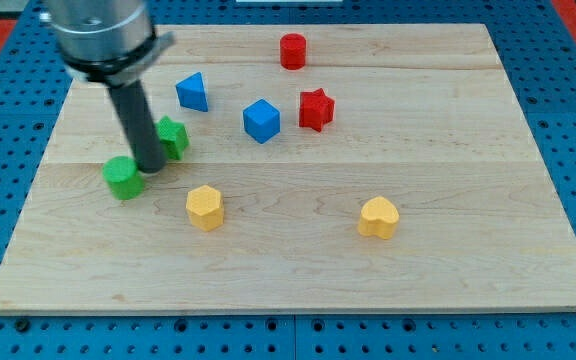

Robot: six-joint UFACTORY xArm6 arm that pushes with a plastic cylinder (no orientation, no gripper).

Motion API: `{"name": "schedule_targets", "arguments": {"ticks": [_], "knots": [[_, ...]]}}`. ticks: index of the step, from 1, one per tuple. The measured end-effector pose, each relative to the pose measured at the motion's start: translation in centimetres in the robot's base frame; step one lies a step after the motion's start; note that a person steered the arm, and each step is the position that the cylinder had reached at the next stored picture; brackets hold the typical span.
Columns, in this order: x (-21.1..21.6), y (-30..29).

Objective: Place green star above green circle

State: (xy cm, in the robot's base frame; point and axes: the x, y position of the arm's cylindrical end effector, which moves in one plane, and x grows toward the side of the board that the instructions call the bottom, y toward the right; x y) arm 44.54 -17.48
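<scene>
The green star (173,136) lies at the view's left on the wooden board (298,270). The green circle (123,177) lies just below and to the left of it. My tip (152,166) stands between the two green blocks, right of the circle and below-left of the star, close to both. The rod's dark shaft covers the star's left edge.
A blue triangle (193,92) lies above the star. A blue cube (261,120), a red star (315,109) and a red cylinder (292,50) lie toward the view's top middle. A yellow hexagon (205,207) and a yellow heart (378,217) lie lower down.
</scene>
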Motion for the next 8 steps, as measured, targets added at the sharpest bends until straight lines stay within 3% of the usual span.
{"name": "schedule_targets", "arguments": {"ticks": [1,4,5,7,8], "knots": [[-0.8,-2.6],[-1.3,9.3],[-4.8,12.0],[-6.3,5.0],[-4.5,8.2]]}}
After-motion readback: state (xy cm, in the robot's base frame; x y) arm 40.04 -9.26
